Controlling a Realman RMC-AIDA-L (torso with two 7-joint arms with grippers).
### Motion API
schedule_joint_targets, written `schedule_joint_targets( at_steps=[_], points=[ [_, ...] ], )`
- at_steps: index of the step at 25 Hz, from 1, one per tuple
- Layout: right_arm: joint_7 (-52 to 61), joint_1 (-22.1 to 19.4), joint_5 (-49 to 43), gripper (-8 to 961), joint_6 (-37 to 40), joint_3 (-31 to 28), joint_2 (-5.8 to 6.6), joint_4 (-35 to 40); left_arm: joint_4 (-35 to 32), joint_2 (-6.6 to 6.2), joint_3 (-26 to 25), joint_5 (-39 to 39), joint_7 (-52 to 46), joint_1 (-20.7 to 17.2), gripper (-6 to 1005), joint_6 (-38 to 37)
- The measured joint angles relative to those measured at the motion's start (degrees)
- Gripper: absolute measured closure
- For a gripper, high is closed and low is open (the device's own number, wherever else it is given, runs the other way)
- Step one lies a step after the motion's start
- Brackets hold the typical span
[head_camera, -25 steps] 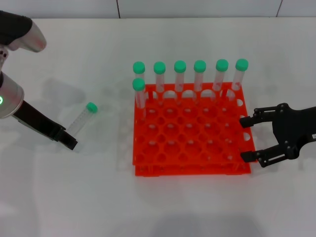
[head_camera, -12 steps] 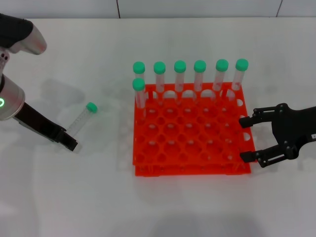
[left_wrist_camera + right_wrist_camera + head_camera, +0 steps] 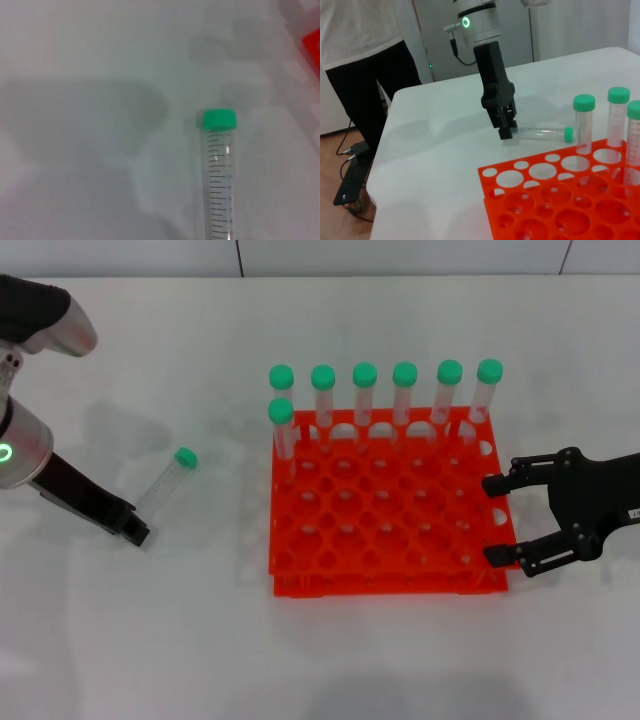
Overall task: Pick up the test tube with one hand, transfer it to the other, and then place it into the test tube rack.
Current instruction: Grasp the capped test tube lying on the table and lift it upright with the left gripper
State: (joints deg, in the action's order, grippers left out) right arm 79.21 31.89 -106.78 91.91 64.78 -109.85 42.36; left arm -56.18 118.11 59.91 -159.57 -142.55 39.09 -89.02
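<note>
While I watch from the head view, the white table [image 3: 150, 640] fills nearly everything I see, and the test tube rack [image 3: 385, 505] is the biggest thing on it, sitting flat a little right of centre. Its far row carries six upright capped tubes [image 3: 405, 390], and a seventh stands one hole nearer at the far left corner; the other holes I can see are unfilled.

Next in size are my arms. On the left, the silver-white arm comes in from the edge with a green ring light, and the left hand [image 3: 133, 530] points down at the table, its tip low at the bottom end of the test tube [image 3: 168, 478]. From the right wrist view I see the same hand [image 3: 506, 131] standing over that end of the tube, but I cannot tell whether its fingers are spread or pressed together. The right hand [image 3: 497, 520] rests just beside the rack's right edge, fingers spread wide, holding nothing.

Smallest is the test tube itself: it lies on its side on the table, well left of the rack, green cap [image 3: 218, 119] pointing away from the left hand. My left wrist view shows its printed graduations clearly.
</note>
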Motion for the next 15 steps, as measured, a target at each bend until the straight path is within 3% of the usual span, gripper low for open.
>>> schedule_joint_targets(
  at_steps=[3, 9, 15],
  points=[
    [0.07, 0.01, 0.05, 98, -0.03, 0.00, -0.03, 0.00, 0.05, -0.01, 0.02, -0.83, -0.52, 0.01, 562, 0.66],
    [0.15, 0.02, 0.05, 98, -0.06, 0.00, -0.08, 0.00, 0.04, 0.00, 0.03, -2.02, -1.04, 0.03, 746, 1.74],
    [0.23, -0.02, 0.00, 98, -0.07, -0.04, -0.06, 0.00, -0.66, 0.25, -0.10, -1.60, -1.03, -0.01, 813, 3.16]
  ],
)
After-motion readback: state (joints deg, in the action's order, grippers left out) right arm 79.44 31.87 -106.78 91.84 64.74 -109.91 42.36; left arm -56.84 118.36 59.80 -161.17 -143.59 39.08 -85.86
